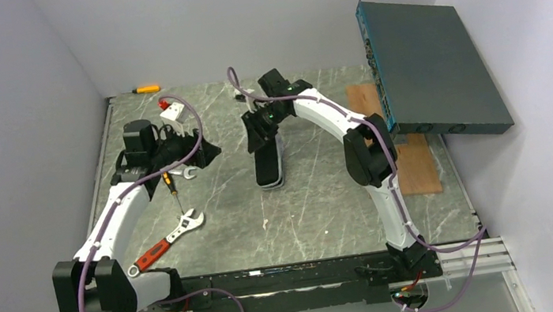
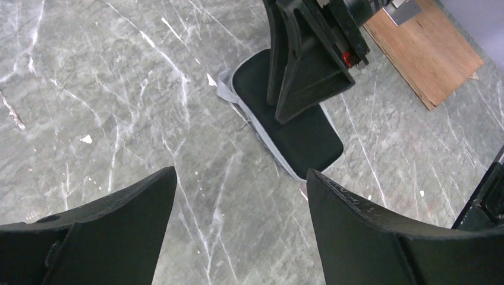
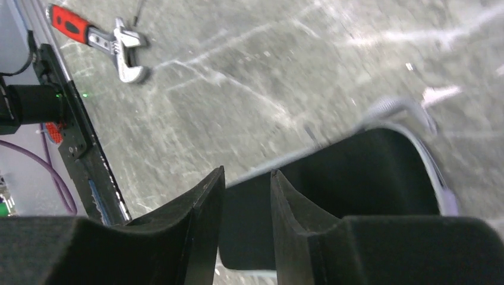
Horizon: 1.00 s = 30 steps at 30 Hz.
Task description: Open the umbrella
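The umbrella (image 1: 270, 171) lies folded flat mid-table, a short black oblong with a pale rim. Its handle and shaft are hidden. My right gripper (image 1: 261, 138) hangs just over its far end, pointing down. In the right wrist view the right gripper (image 3: 248, 171) shows a narrow gap between its fingers; the umbrella (image 3: 368, 172) lies below and nothing sits in the gap. My left gripper (image 1: 205, 155) stands wide open to the left, apart from the bundle. In its own view the left gripper (image 2: 241, 172) frames bare table, with the umbrella (image 2: 303, 136) beyond.
A red-handled adjustable wrench (image 1: 166, 243) and a screwdriver (image 1: 172, 189) lie under the left arm. A yellow screwdriver (image 1: 146, 89) sits at the back. At the right, a dark teal box (image 1: 429, 65) leans over a wooden board (image 1: 408, 148).
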Each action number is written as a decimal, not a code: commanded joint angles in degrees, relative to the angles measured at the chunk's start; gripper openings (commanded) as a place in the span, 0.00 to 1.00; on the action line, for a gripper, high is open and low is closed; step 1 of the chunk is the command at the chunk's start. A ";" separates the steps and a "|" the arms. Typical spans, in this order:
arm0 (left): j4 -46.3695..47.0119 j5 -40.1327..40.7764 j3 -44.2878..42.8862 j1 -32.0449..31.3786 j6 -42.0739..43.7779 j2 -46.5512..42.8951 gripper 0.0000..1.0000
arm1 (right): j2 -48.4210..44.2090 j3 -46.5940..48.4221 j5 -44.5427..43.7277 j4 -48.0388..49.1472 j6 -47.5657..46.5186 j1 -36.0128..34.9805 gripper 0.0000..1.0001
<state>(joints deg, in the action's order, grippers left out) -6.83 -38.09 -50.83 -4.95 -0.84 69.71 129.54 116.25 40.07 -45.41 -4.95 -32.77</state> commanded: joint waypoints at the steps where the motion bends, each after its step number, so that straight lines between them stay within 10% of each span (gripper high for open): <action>1: 0.69 -0.49 2.06 0.29 -0.66 -2.74 0.85 | -4.70 -5.43 0.17 -0.75 0.56 4.81 0.38; 7: 1.81 -1.47 4.68 0.29 -0.44 -4.19 0.85 | -14.62 -13.70 5.38 2.94 3.66 9.20 0.44; 13: 1.45 -0.87 4.63 0.29 -0.24 -4.27 0.85 | -18.28 -22.68 -7.47 5.85 4.25 10.05 0.32; 30: -1.52 1.15 6.79 0.38 0.18 -8.48 0.86 | -9.24 -11.71 -13.65 4.00 1.92 -1.44 0.26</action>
<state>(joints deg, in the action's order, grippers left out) -8.27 -37.39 -44.75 -4.80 -1.04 63.02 121.40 99.42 28.42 -43.07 -1.93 -30.41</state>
